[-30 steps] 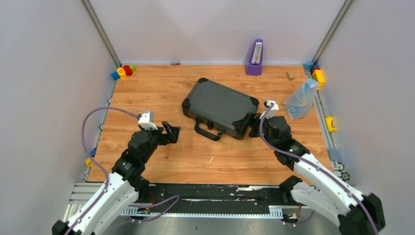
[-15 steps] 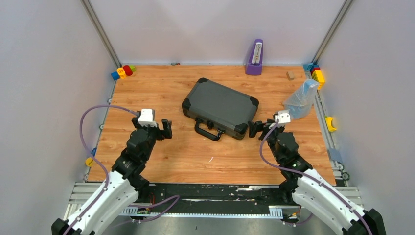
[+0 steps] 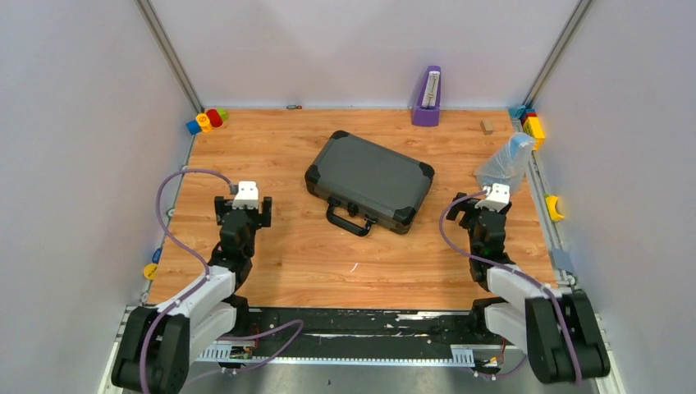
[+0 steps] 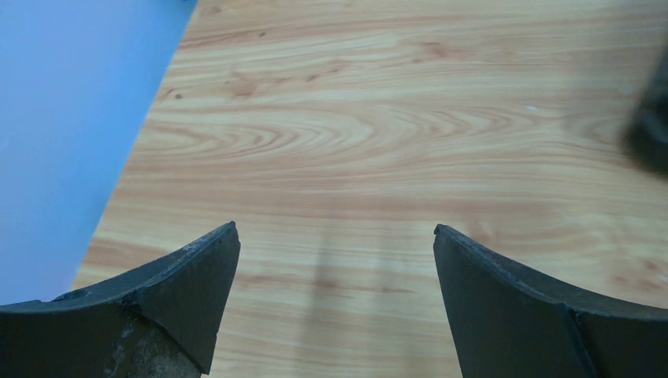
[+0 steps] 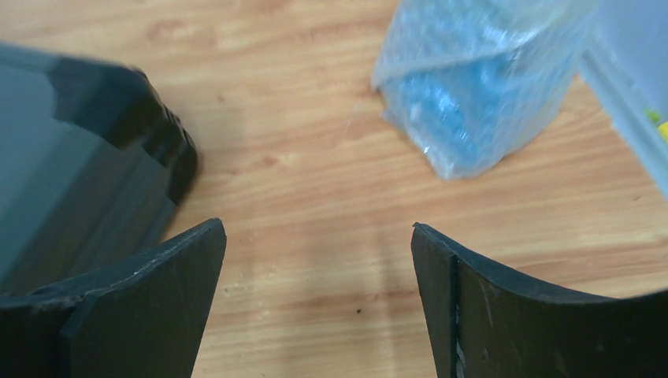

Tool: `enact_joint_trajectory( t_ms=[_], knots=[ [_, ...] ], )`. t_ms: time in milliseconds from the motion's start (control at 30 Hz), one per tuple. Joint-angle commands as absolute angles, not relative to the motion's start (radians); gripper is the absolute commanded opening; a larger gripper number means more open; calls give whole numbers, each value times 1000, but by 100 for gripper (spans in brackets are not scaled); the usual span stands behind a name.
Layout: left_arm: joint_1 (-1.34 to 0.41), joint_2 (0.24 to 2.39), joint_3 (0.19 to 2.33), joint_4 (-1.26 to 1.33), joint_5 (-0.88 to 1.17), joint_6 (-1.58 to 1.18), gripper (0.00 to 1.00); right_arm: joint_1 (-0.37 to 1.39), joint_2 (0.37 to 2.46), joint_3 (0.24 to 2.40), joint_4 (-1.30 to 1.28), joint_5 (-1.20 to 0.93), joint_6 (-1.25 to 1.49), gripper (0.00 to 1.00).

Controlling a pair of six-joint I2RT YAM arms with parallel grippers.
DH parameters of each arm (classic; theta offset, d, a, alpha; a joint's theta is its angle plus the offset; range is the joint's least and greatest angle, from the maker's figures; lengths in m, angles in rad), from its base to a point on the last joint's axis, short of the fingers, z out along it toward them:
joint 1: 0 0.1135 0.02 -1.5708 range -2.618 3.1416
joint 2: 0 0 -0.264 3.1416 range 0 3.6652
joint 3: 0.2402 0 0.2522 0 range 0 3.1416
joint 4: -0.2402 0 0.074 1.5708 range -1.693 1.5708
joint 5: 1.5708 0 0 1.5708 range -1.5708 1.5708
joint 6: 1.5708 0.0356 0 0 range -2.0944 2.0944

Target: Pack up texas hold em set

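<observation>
Since the black hard case (image 3: 369, 179) lies shut on the counter (image 3: 312, 254), between the left claw (image 4: 335, 232) and the right claw (image 5: 318, 228), both released and empty, packing looks finished. Park each arm clear of the handle (image 3: 349, 222) and of the clear plastic bag (image 5: 480, 94), ahead-right of the right claw. No readable writing shows.

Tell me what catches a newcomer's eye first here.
A closed black hard case lies aslant in the middle of the wooden table, its handle toward the near edge. The left claw and the right claw flank it, both open and empty. A clear plastic bag stands just beyond the right claw.
</observation>
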State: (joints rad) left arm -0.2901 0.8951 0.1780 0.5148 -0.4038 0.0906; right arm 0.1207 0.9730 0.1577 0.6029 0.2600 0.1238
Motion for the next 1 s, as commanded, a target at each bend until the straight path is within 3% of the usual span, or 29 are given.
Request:
enact_joint_trajectory(
  t_ms=[0,300,433,600,700,767,967],
  knots=[
    [-170,970,176,753,-290,74,100,112,1141,157,896,261,102,90],
    [-134,1141,180,982,-176,116,98,48,1296,332,738,95,42,83],
    [-134,1257,157,1108,-171,137,98,48,1367,239,1020,112,-20,86],
    [-131,1393,158,1263,-242,115,100,-33,1364,238,970,72,93,86],
    [-130,1422,163,1284,-244,114,100,-53,1425,175,1172,57,85,85],
    [-129,1404,168,1245,-244,111,100,-52,1398,189,1108,58,92,98],
    [-126,1410,175,1241,-244,109,100,-51,1382,213,1028,57,94,100]
  ],
)
